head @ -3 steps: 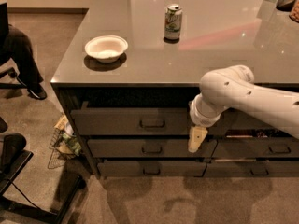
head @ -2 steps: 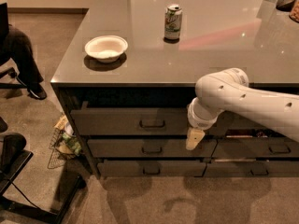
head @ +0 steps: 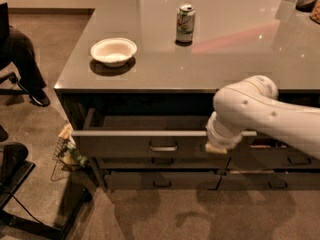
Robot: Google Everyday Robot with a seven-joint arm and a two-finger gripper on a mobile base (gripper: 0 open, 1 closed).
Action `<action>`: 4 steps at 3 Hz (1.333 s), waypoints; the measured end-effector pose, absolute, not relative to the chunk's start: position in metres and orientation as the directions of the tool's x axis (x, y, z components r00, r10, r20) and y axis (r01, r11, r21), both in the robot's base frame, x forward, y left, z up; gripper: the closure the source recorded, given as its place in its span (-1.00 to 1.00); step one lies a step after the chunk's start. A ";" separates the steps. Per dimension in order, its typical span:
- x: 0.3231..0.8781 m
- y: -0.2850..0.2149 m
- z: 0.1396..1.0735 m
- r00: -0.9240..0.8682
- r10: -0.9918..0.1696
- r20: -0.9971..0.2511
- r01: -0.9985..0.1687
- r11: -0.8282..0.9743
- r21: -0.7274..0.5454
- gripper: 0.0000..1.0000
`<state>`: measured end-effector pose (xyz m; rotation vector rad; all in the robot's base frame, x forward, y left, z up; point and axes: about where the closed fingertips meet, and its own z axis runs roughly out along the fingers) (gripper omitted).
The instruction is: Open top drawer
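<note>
**A:** What lies closest to the viewer?

**B:** Just below the gripper (head: 216, 147) are two shallower drawers (head: 160, 180). Both are shut and sit close to the floor.

**A:** And the top drawer?

**B:** The top drawer (head: 115, 143) is right at the gripper. It stands partly out from under the counter, and a dark strip of its inside shows behind the front. Its small metal handle (head: 163, 147) is near the gripper, toward the left of the view, and nothing touches it.

**A:** Where exactly is the gripper?

**B:** It is at the upper edge of the drawer front, toward the front's right end. It hangs from a thick white arm (head: 260, 114) that comes in from the right. I cannot tell whether it is wide or narrow, because the wrist hides that.

**A:** Which step is this?

**B:** It looks like mid-pull, with the drawer part way open. The next move probably calls for a straight, level draw away from the counter, so contact does not slip off the edge.

**A:** What is farther back?

**B:** Above and beyond the gripper is the counter (head: 240, 64). A white bowl (head: 113, 51) sits up and to the left, and a drink can (head: 185, 23) stands farther back.
</note>
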<state>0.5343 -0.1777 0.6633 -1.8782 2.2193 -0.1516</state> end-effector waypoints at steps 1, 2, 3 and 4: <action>0.509 -0.183 0.679 -0.173 -0.981 -0.086 -0.958 0.188 -0.217 0.91; 0.509 -0.183 0.687 -0.173 -0.981 -0.086 -0.958 0.188 -0.217 1.00; 0.509 -0.183 0.687 -0.173 -0.981 -0.086 -0.958 0.188 -0.217 1.00; 0.509 -0.183 0.688 -0.173 -0.981 -0.085 -0.958 0.187 -0.218 0.65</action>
